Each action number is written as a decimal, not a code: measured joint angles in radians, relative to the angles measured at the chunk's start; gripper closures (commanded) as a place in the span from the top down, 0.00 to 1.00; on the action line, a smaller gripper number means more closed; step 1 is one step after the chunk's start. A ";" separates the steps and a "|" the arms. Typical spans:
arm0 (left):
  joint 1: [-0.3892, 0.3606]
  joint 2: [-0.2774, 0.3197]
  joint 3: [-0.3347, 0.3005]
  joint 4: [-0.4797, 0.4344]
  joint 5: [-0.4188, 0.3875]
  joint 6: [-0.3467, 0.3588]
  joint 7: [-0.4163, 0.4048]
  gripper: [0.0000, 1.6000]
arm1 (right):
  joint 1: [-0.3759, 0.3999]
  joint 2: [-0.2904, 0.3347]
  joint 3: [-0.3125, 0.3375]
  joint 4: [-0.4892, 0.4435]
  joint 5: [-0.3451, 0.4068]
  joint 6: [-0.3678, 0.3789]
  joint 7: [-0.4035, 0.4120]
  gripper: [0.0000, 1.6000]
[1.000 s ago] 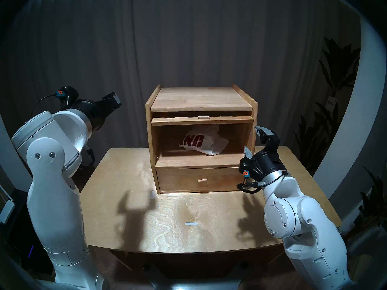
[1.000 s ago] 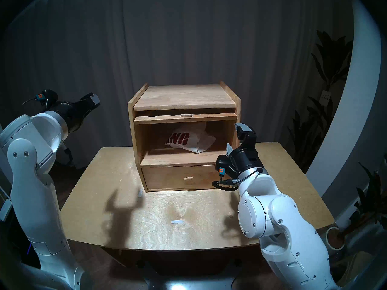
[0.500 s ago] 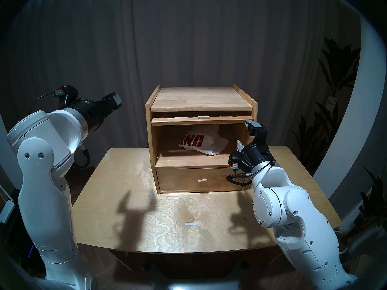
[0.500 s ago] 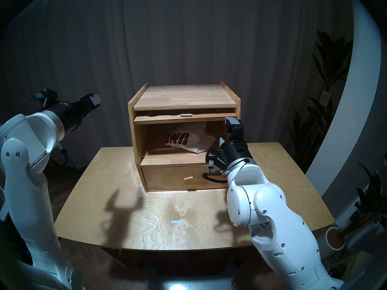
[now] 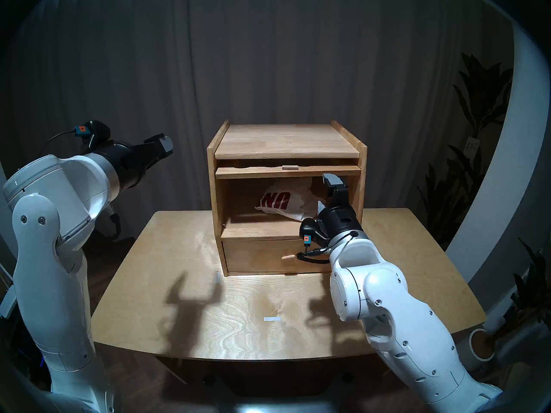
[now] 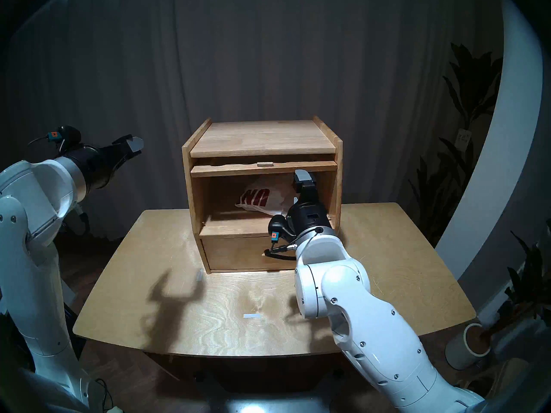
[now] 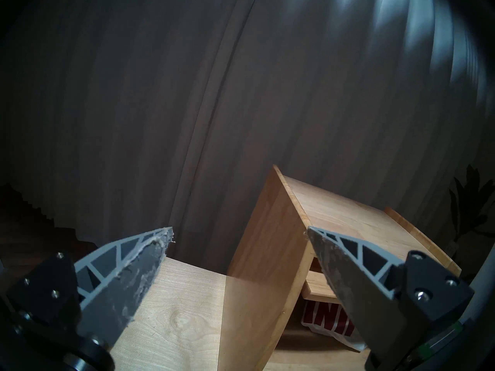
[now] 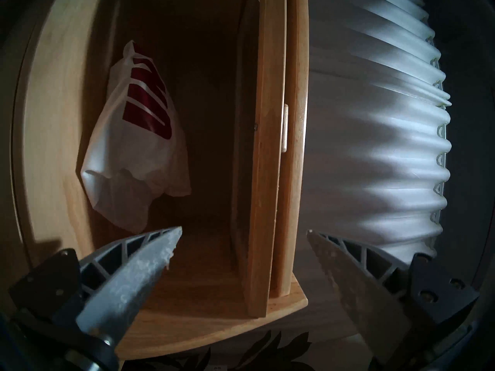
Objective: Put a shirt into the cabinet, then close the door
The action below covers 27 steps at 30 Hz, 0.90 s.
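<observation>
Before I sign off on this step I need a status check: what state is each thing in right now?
shirt: crumpled, lying inside the upper compartment.
cabinet: upright on the table, upper compartment open.
door: lifted and slid in under the top, not closed.
drawer: shut.
left gripper: open, empty, off to the cabinet's side.
right gripper: open, empty, at the cabinet's mouth.

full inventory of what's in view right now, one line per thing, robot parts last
table: 1, light wood, centre.
cabinet: 1, light brown, back of table, upper compartment open.
door: 1, wood, raised flat under cabinet top.
shirt: 1, white with dark-red letters, inside upper compartment.
drawer: 1, wood, cabinet bottom, shut.
tape strips: 2, white, on table.
plants: several, dark, right.
left gripper: open, empty, left of cabinet.
right gripper: open, empty, at compartment's right opening.
</observation>
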 measured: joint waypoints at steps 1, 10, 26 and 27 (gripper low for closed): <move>0.001 0.008 -0.003 0.000 -0.013 0.000 0.000 1.00 | 0.004 -0.009 -0.008 0.001 -0.005 0.007 -0.014 1.00; 0.048 0.062 -0.012 0.000 -0.092 0.000 0.005 1.00 | 0.014 -0.068 -0.056 0.016 -0.033 0.067 -0.136 1.00; -0.010 0.142 0.079 0.168 -0.077 0.000 0.006 1.00 | -0.018 -0.101 -0.029 0.071 0.009 0.135 -0.330 1.00; -0.014 0.147 0.088 0.180 -0.058 -0.001 0.007 1.00 | -0.020 -0.101 -0.024 0.074 0.021 0.133 -0.336 1.00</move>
